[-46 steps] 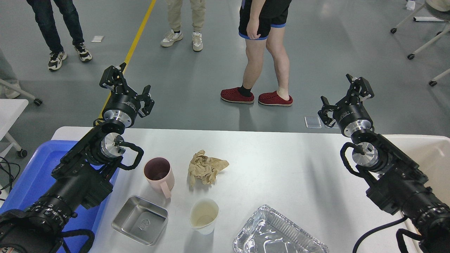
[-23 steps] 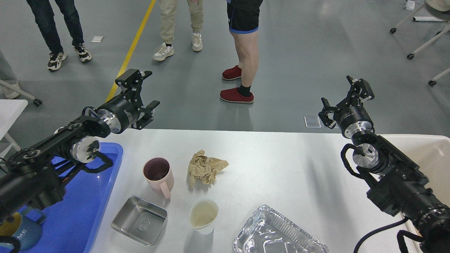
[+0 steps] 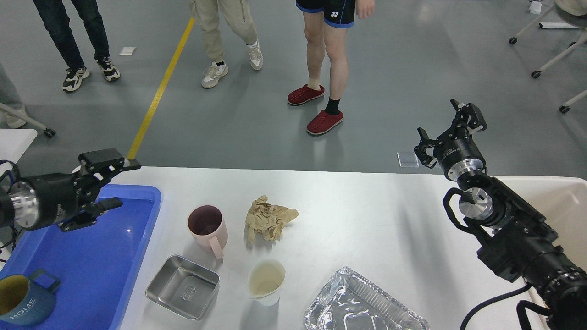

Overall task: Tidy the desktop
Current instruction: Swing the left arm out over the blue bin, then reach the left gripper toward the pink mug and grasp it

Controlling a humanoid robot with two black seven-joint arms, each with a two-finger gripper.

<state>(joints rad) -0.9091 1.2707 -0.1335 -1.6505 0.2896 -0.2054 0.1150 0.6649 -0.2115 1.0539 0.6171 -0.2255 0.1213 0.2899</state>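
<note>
Since the earlier frame, the left arm had swung down and outward, so its left gripper (image 3: 113,184) hung over the blue tray (image 3: 98,256), fingers parted and empty. Over the far right edge of the desktop (image 3: 367,215), the right gripper (image 3: 447,126) had barely shifted, likewise spread and holding nothing. Right of the blue tray, the desktop carried a pink mug (image 3: 207,229), crumpled paper (image 3: 268,219), a steel dish (image 3: 182,287), a pale cup (image 3: 266,280) and a foil pan (image 3: 362,305)

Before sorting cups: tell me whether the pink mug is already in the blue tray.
No, the pink mug stands on the white desktop, right of the blue tray, which holds only a blue mug.
</note>
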